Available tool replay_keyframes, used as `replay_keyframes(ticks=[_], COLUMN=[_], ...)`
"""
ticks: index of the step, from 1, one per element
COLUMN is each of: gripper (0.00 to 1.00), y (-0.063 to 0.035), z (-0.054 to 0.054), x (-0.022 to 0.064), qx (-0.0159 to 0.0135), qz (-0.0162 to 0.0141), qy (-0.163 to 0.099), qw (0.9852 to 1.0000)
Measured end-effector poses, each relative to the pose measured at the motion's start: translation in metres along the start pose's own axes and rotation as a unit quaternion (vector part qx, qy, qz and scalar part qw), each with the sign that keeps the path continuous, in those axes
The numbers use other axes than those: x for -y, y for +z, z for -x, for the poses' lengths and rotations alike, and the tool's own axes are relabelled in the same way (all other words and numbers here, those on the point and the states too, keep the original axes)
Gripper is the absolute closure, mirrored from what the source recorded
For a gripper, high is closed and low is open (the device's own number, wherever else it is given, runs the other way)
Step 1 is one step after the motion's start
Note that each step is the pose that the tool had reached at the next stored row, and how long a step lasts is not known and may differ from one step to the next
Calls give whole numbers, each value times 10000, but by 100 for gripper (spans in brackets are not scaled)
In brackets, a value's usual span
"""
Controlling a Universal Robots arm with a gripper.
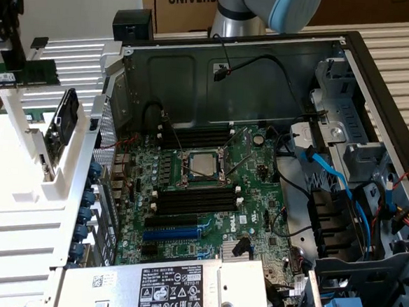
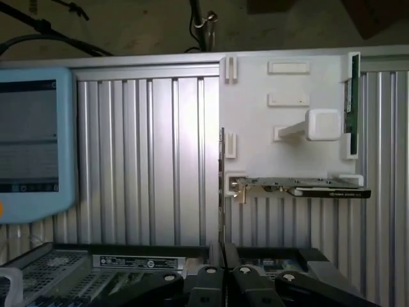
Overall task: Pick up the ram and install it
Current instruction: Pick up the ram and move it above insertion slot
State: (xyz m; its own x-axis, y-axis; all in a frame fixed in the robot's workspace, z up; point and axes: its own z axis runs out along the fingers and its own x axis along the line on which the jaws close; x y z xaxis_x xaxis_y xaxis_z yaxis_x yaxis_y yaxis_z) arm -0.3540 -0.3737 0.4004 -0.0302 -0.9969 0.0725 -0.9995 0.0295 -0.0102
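Silver arm, black gripper.
The arm (image 1: 232, 11) is smooth silver-grey with a rounded pale-blue cap (image 1: 295, 9) at its three o'clock; the gripper (image 2: 223, 259) has matte-black linkages with round pins.

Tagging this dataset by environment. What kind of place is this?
Probably a robotics lab bench for PC assembly: an open computer case with bare motherboard on a ribbed metal table, a white fixture, and a robot arm holding the ram.

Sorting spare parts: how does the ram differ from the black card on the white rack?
The ram is a thin green stick with a white label; the black card is broader and dark. The ram lies level up top; the black card leans tilted lower down. The black card sits in the white rack; the ram is held in the gripper.
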Motion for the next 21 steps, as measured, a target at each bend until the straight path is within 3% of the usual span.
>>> replay_keyframes(ticks=[14, 15, 19, 21], gripper=[88, 88, 88, 88], y=[-93, -101, -114, -121], z=[11, 13, 17, 20], x=[631, 720, 903, 1041], qx=[0, 0, 0, 0], qz=[0, 0, 0, 0], qy=[0, 0, 0, 0], qw=[10000, 10000, 10000, 10000])
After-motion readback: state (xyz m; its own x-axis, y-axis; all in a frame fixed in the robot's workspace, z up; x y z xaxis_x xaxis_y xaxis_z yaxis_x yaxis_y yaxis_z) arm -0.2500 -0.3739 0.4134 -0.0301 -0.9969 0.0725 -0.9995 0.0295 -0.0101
